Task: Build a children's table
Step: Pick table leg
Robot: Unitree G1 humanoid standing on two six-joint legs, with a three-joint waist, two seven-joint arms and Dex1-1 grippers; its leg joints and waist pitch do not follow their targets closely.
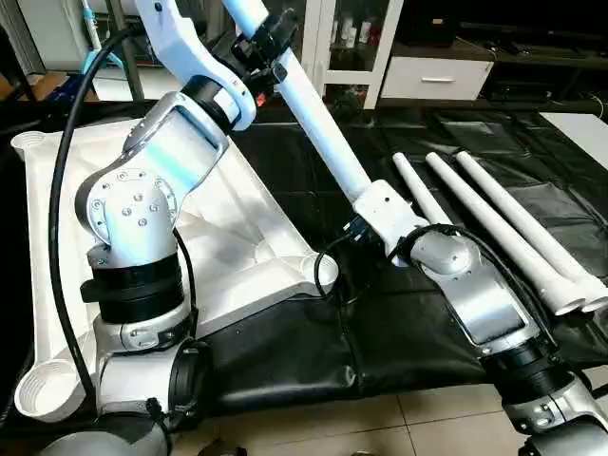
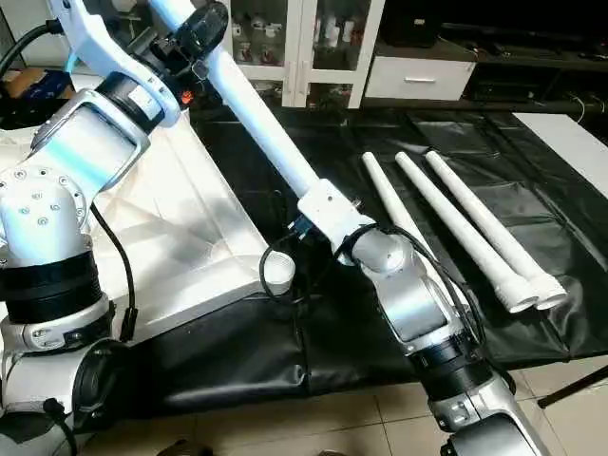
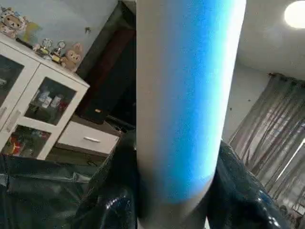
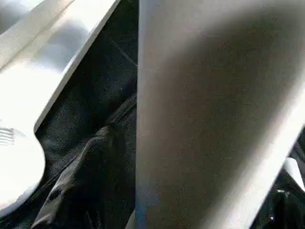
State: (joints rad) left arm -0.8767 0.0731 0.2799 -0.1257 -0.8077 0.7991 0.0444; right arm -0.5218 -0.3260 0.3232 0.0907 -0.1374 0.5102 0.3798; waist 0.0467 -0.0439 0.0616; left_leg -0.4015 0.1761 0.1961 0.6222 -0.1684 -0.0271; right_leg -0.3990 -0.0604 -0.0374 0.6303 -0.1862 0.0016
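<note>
No text, label, brand, number or sign can be read in any view.
</note>
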